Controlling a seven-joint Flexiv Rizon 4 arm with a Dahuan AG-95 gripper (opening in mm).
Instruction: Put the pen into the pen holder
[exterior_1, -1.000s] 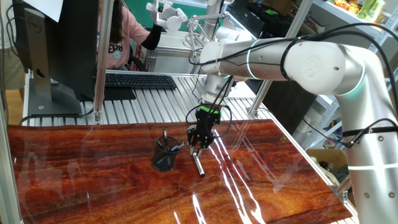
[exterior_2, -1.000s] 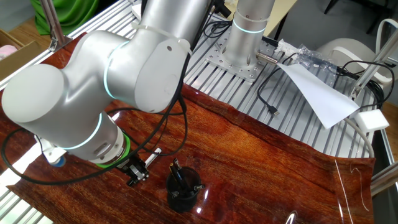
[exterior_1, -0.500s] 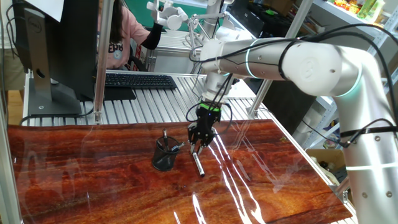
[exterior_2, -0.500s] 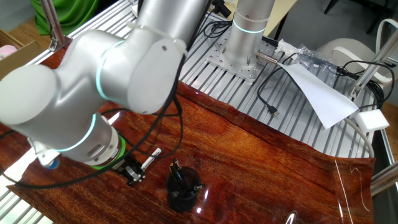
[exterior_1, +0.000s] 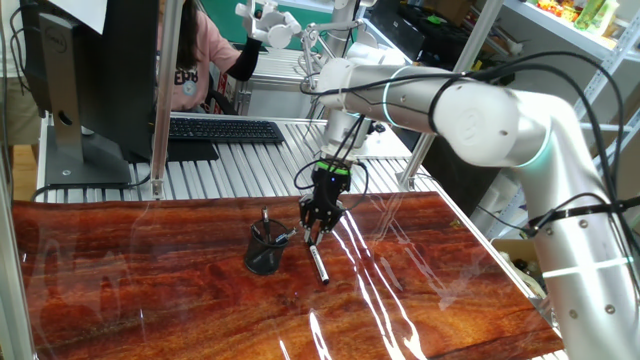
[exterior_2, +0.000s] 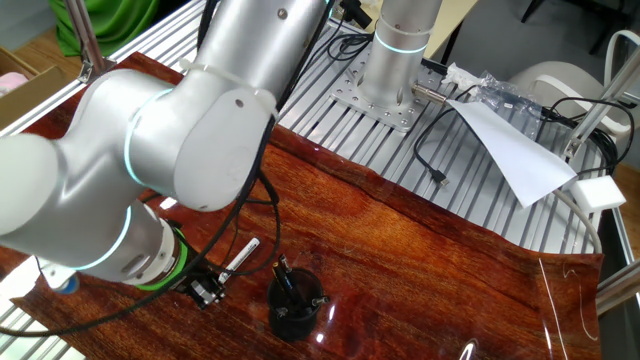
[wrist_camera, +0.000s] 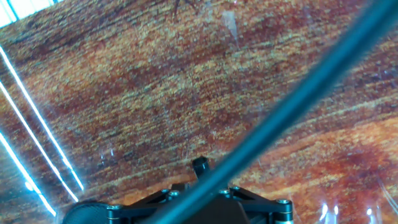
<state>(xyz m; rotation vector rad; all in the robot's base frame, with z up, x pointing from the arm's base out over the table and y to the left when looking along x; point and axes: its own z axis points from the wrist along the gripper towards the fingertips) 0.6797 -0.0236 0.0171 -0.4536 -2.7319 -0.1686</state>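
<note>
**Pen lying beside the cup, needs lift and tilt**

The two-finger gripper (exterior_1: 315, 232) is not yet clamped on the slim black-and-silver pen (exterior_1: 318, 263), which lies on the reddish wood tabletop (exterior_1: 420, 300) near its back edge. The small black mesh pen holder (exterior_1: 265, 248) stands just beside it. Best raise the pen above the rim, upright (tip first). Dark pens (exterior_2: 288, 282) already inside crowd the opening; a black keyboard (exterior_1: 225, 129) lies beyond the back edge.
</note>
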